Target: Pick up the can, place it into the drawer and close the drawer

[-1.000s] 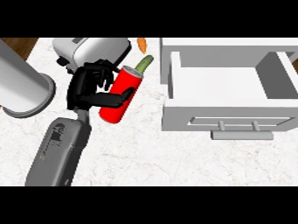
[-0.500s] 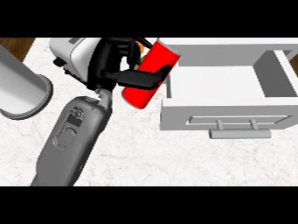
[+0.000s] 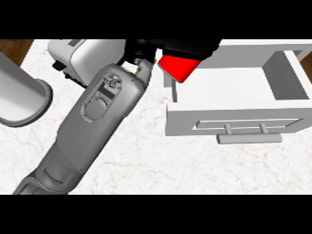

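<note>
The left hand is curled around the red can, holding it above the back left corner of the open white drawer. The left forearm lies at the view's left; its hand is in view at the top.

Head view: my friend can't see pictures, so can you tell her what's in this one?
A black robot hand holds a red can just above the back left corner of an open white drawer. Its grey forearm stretches across a white marble counter. A silver toaster sits behind it, and a big grey cylinder crosses the left side.
</note>
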Robot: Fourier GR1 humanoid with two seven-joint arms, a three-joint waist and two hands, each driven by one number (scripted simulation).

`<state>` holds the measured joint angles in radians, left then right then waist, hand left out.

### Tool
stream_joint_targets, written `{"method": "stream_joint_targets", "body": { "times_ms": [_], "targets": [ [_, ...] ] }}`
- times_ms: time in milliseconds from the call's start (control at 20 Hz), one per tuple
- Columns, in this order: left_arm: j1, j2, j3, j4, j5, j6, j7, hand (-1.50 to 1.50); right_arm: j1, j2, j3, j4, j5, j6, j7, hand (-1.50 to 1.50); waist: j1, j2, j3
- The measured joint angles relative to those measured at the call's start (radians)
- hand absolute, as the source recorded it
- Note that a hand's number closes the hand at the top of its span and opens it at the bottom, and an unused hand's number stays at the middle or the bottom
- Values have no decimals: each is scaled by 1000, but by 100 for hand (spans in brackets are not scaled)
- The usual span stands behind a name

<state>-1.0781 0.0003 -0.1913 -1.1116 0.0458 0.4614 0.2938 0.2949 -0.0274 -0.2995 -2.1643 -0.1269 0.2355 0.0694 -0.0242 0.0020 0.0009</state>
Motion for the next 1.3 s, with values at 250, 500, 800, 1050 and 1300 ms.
{"method": "stream_joint_targets", "body": {
  "times_ms": [250, 500, 800, 1050, 1300],
  "targets": [
    [-137, 0, -4, 149, 55, 36, -15, 150, -35, 5, 13, 18, 23, -14, 8, -150, -4, 2, 0],
    [-223, 0, -29, 283, 114, 57, -57, 150, -18, 10, 23, -5, 20, -14, 22, -150, -10, 3, 0],
    [-339, 0, -55, 440, 183, 69, -100, 150, -56, 1, 22, 4, 23, -22, 39, -150, -23, 7, 0],
    [-380, 0, -99, 544, 239, 78, -156, 150, -76, -17, 9, -13, -1, -21, 74, -150, -38, 10, 1],
    [-411, 0, -137, 619, 300, 80, -181, 150, -79, -6, 40, -19, 25, -32, 71, -150, -47, 14, 1]
  ]
}}
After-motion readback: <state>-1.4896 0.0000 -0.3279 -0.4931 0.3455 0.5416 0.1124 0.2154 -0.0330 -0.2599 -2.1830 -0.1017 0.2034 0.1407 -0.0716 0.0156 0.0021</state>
